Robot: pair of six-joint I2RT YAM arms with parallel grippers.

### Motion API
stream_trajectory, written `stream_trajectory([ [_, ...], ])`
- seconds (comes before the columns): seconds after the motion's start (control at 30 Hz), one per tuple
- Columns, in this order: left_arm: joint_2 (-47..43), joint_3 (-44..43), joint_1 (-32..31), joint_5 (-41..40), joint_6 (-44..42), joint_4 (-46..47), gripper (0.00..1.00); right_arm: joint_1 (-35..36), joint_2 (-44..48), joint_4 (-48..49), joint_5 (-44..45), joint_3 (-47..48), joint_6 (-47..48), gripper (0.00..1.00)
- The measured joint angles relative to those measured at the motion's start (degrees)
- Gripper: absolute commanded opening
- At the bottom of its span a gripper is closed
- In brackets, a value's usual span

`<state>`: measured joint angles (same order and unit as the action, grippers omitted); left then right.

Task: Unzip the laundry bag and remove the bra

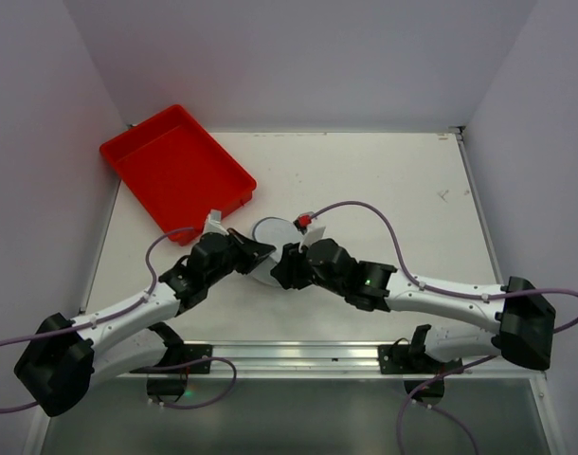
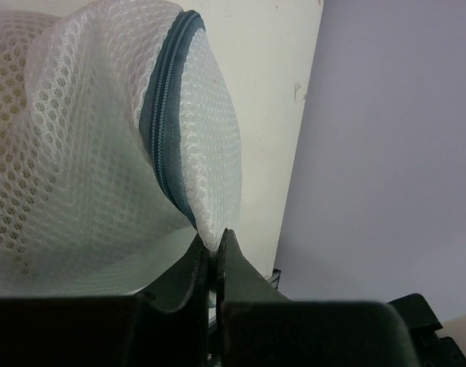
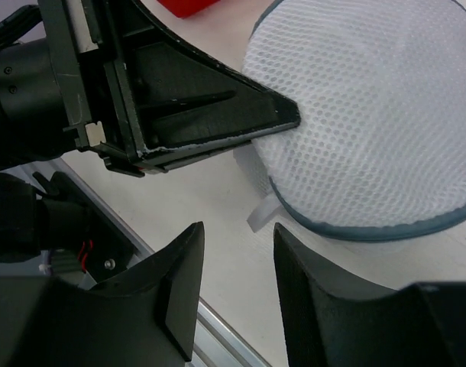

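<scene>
Table (image 1: 365, 190): white and flat. The laundry bag (image 1: 268, 235) is held up above it.

Red tray (image 1: 171, 175): a plastic tray, bigger than the laundry bag. It sits behind the bag and to its left, close to it but not touching it.

Left arm (image 1: 128, 318): white and black. It reaches to the laundry bag from the near left.

Right arm (image 1: 441, 294): white and black. It reaches to the laundry bag from the near right.

Laundry bag: a small round pouch of white see-through mesh, puffed up like a dome. It is between the tips of the two arms.

Left gripper (image 2: 215, 256): at the left rim of the laundry bag. Its two black fingers are pressed together and pinch a bit of the mesh beside the zip.

Right gripper (image 3: 238, 229): just next to the near rim of the laundry bag. Its two black fingers stand apart and nothing is between them. It does not touch the bag.

Zip (image 2: 160, 115): a grey-blue line that runs round the rim of the laundry bag. The part that shows looks zipped up.

White tab (image 3: 262, 212): a small flat strip that sticks out from the rim of the laundry bag, just past the right gripper's tips.
</scene>
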<state>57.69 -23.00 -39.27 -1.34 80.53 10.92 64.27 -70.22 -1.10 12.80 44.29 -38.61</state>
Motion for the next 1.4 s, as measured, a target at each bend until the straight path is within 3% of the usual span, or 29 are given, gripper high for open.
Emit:
stream_trajectory([
  [0.43,0.59,-3.58,-0.37,-2.43,3.08,-5.49,0.00,0.35,-10.91,2.73,2.75,4.79,-0.28,0.35],
  [1.0,0.57,-3.69,-0.50,-4.04,4.46,-6.10,0.00,1.03,-12.09,-1.62,11.93,6.21,-5.79,0.37],
  [1.27,0.57,-3.89,-0.50,-4.79,4.46,-6.16,0.00,0.92,-14.56,-2.34,13.62,7.52,-6.10,0.18],
  [1.4,0.57,-3.89,-0.52,-4.83,4.46,-6.16,0.00,0.85,-14.91,-2.64,14.27,7.56,-6.12,0.03],
])
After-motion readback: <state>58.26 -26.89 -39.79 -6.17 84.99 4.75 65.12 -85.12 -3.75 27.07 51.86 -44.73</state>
